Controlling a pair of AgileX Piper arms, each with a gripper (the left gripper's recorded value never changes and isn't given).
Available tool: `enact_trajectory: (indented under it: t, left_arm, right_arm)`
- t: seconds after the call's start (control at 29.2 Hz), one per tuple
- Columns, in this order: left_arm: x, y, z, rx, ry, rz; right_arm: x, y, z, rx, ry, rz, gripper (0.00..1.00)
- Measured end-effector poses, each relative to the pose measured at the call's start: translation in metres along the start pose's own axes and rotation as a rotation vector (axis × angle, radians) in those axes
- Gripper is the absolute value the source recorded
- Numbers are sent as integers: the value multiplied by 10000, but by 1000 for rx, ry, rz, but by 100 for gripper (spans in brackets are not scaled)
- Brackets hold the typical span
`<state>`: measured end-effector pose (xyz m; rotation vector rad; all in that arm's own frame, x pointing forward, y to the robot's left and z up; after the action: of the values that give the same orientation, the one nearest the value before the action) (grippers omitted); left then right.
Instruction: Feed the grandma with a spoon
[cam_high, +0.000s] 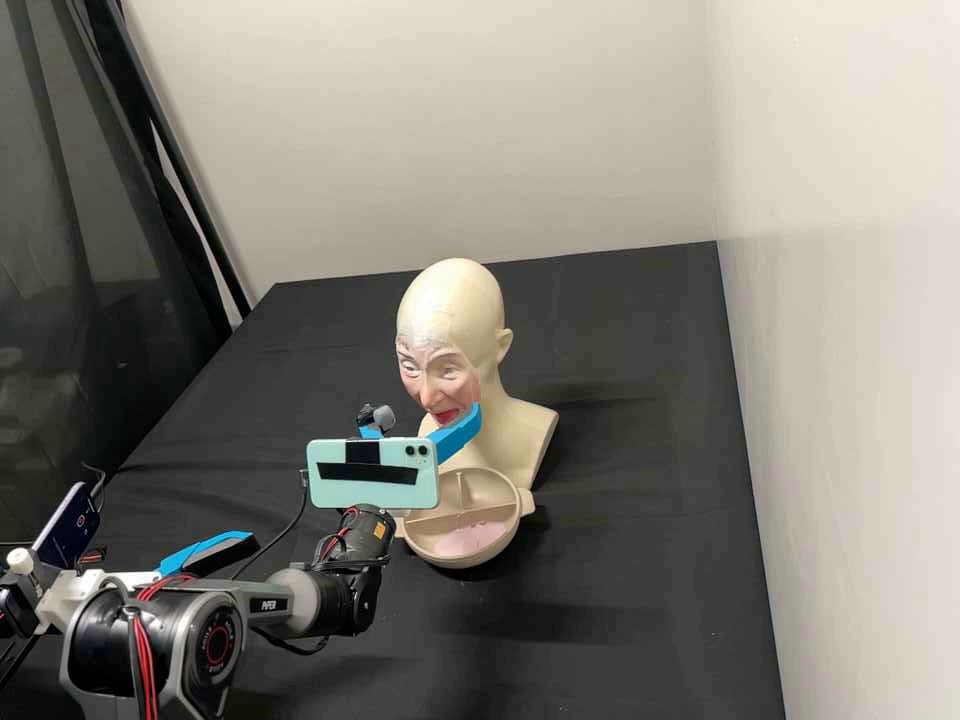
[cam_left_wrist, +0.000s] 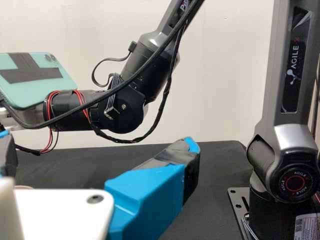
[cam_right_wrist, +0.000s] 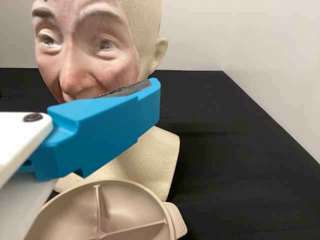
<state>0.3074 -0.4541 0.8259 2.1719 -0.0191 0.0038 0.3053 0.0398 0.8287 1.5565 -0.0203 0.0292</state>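
Note:
The grandma is a pale mannequin head with an open red mouth, standing mid-bench. In front of its chest sits a beige divided bowl. My right gripper is open at the face. One blue finger lies across the chin at the mouth, its grey pad bare. I see no spoon in it. My left gripper hangs low at the near left, its two fingers standing wide apart with nothing between them.
A mint phone with black tape rides on the right arm's wrist. A white wall bounds the bench on the right, and a dark curtain on the left. An arm's base stands near the left gripper.

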Motion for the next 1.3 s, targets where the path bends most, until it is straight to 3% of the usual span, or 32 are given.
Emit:
enact_trajectory:
  t: [0.65, 0.72, 0.86, 0.96, 1.06, 1.3]
  left_arm:
    - [-32, -37, -29, 0, 10, -15]
    - [-83, -70, -92, -3, 32, -30]
    - [-189, -115, -228, -49, 83, -50]
    - [-254, -106, -326, -72, 114, -49]
    - [-299, -104, -424, -66, 140, -52]
    - [-373, -99, -639, -85, 220, -48]
  right_arm:
    - [0, 0, 0, 0, 0, 0, 100]
    - [0, 0, 0, 0, 0, 0, 100]
    - [0, 0, 0, 0, 0, 0, 100]
    - [0, 0, 0, 0, 0, 0, 100]
    - [0, 0, 0, 0, 0, 0, 100]
    - [0, 0, 0, 0, 0, 0, 100]
